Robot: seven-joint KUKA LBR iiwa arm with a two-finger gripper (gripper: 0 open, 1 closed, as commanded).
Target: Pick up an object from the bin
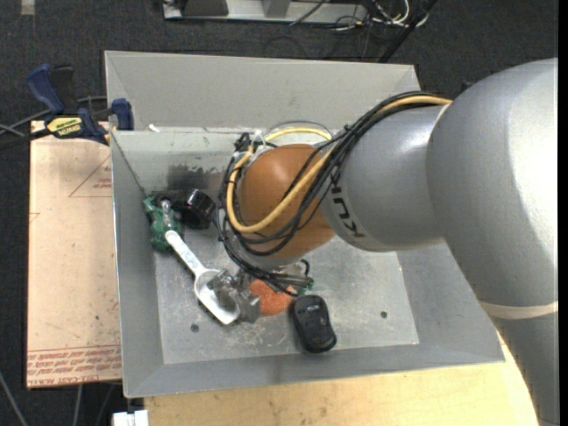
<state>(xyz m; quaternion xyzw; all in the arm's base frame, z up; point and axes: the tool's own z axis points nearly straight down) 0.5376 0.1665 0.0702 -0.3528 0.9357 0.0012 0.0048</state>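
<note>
My gripper (236,295) is low in the front-left part of the bin, under the arm's orange cover. It is right at the broad white end of a white tool with a green handle (185,252), which lies slanting from the left wall toward the front. A small orange thing (273,303) lies just to the gripper's right, partly hidden by it. A black computer mouse (312,323) rests beside that, toward the front. Whether anything is held is hidden.
A black blocky thing (197,206) sits near the back-left corner, beside the tool's green end. The arm and its cables cover the middle and right of the bin. Bare bin floor shows at the front left and front right.
</note>
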